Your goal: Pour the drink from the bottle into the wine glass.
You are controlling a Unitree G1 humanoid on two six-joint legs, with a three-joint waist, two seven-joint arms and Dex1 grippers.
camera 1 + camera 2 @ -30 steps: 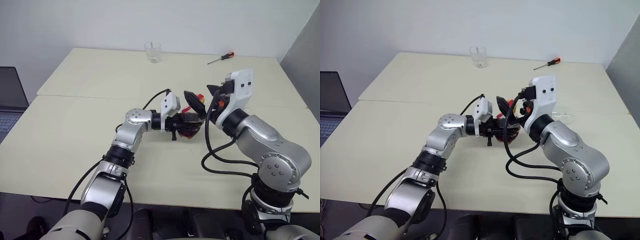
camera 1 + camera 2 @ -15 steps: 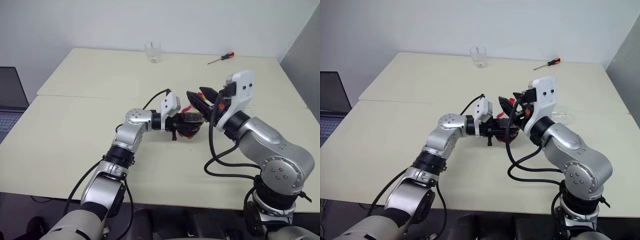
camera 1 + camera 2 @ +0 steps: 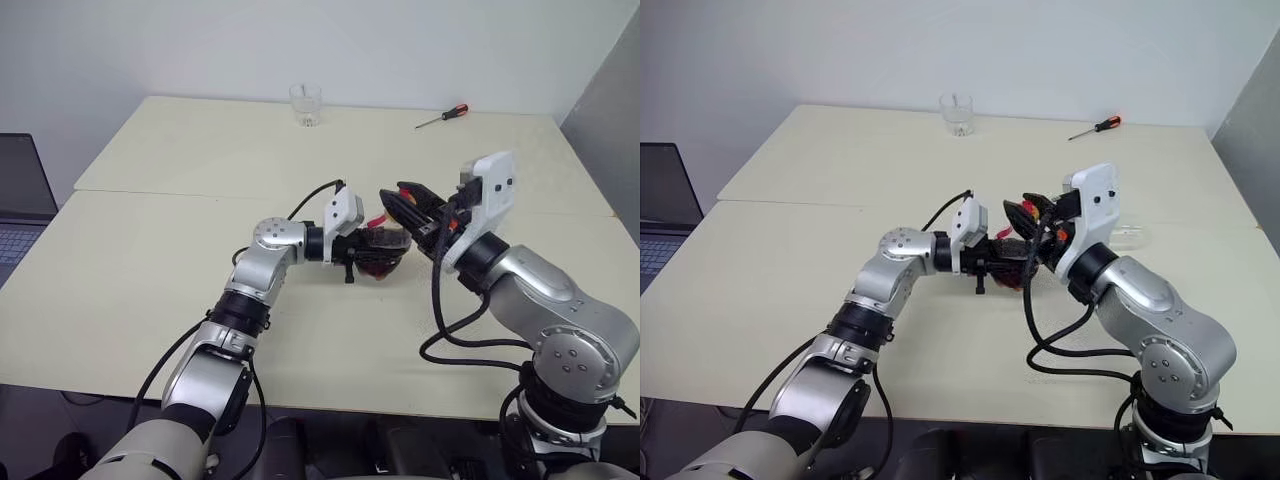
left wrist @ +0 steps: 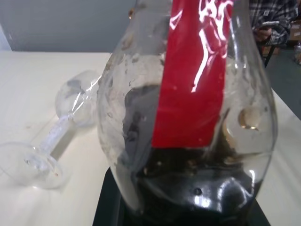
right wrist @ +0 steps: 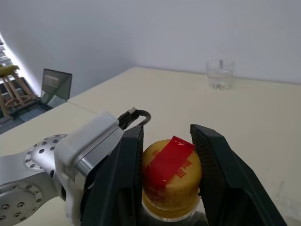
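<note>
Two black fingers of the right gripper [image 5: 171,181], wide apart a second ago, now bracket the yellow-red cap [image 5: 171,176], seemingly touching; unscrewing looks next. The left gripper [image 3: 352,252], clamped shut, holds the squat clear plastic bottle [image 4: 188,117] of dark brown drink [image 4: 197,188] mid-table. The clear stemmed wine glass [image 4: 56,136] lies on its side just beside it. Table edges and a red-handled screwdriver [image 3: 441,116] sit well apart.

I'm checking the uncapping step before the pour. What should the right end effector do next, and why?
Probably twist the cap off. The right end effector has its fingers on either side of the yellow-red cap, seemingly closed on it, while the left end effector grips the bottle. The cap is still on. Note the wine glass lies on its side.
</note>
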